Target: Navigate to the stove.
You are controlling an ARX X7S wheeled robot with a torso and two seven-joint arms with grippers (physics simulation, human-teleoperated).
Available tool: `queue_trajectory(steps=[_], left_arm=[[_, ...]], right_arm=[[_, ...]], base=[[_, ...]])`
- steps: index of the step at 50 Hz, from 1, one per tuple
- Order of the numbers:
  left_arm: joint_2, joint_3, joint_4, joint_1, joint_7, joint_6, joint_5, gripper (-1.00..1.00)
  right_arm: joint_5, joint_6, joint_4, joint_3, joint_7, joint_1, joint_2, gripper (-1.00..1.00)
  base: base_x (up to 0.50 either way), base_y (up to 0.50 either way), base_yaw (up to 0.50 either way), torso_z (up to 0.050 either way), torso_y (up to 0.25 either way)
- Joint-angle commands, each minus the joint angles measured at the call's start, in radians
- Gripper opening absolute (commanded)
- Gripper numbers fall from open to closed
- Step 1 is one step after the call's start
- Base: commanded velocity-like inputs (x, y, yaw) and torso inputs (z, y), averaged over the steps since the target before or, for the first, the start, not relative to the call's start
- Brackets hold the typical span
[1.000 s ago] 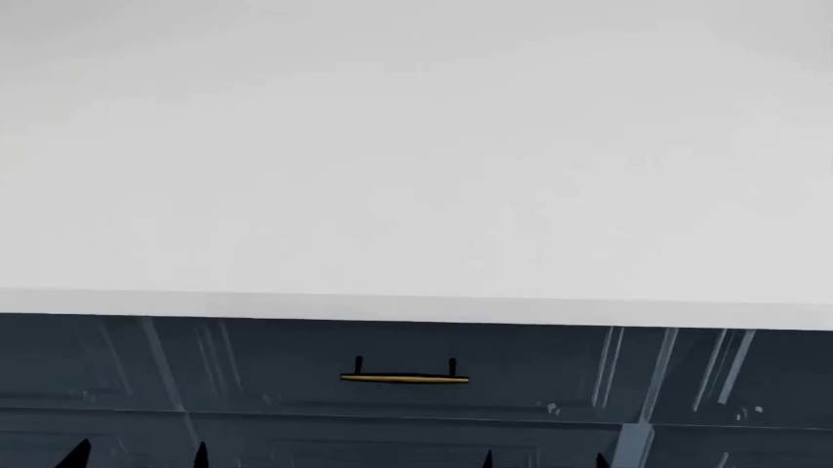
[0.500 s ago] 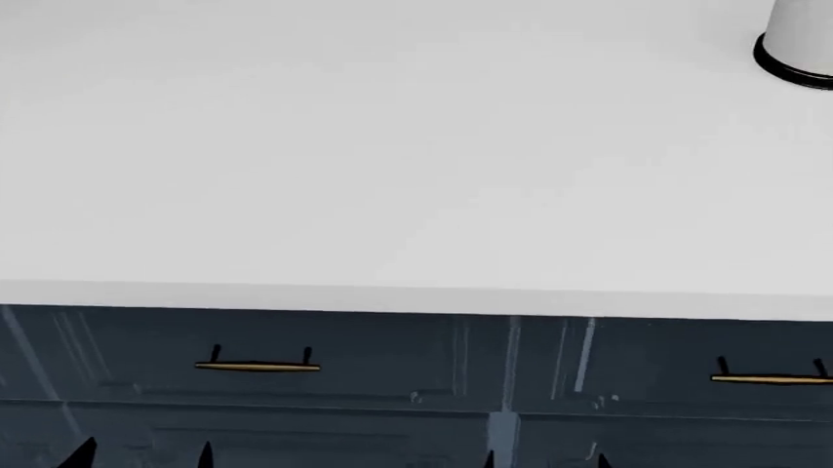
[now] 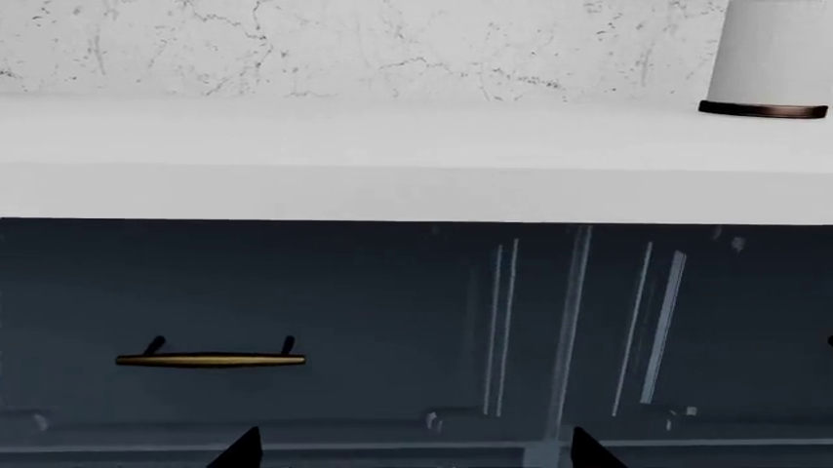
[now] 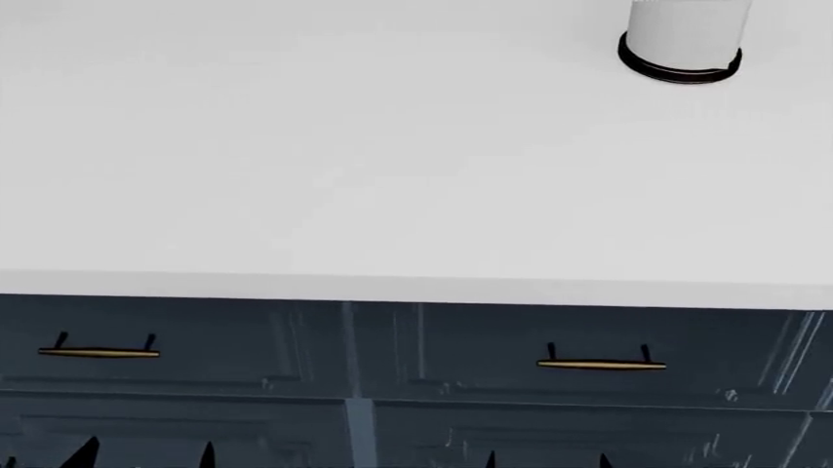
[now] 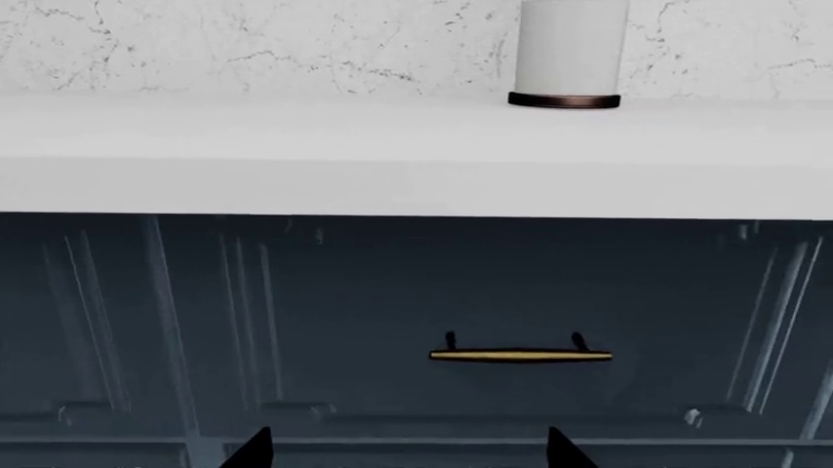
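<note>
The stove is out of view in every frame. I face a plain white countertop point(image 4: 390, 175) over dark blue cabinet drawers. My left gripper point(image 4: 143, 458) shows only as two black fingertips at the head view's lower edge, spread apart and empty; it also shows in the left wrist view point(image 3: 410, 453), tips wide apart. My right gripper point(image 4: 547, 460) shows the same way, open and empty, and in the right wrist view point(image 5: 406, 450). Both point at the drawer fronts below the counter edge.
A white cylinder with a black base ring point(image 4: 681, 39) stands on the counter at the back right, also in the left wrist view point(image 3: 771, 58) and right wrist view point(image 5: 568, 54). Brass drawer handles point(image 4: 602, 364) point(image 4: 99, 351) sit on the cabinet. A marbled white wall point(image 5: 260, 44) backs the counter.
The view has slid to the right along the counter: drawer handles moved left in view, a second handle came in, and the white cylinder moved from the right edge toward the middle.
</note>
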Motion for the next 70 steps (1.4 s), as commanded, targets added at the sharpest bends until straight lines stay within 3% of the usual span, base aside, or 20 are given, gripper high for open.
queue_trajectory(steps=[1,70], left_arm=[[-0.011,0.013,0.002,-0.004,-0.011,-0.009,-0.015,1.0],[-0.055,0.064,0.006,-0.014,-0.059,-0.014,-0.067,1.0]], right_arm=[[0.011,0.003,0.002,-0.014,0.014,0.003,0.013,1.0],[0.05,0.008,-0.011,-0.072,0.069,0.003,0.062,1.0]], base=[[-0.02,-0.5,0.0,0.0,0.0],[-0.01,-0.5,0.0,0.0,0.0]])
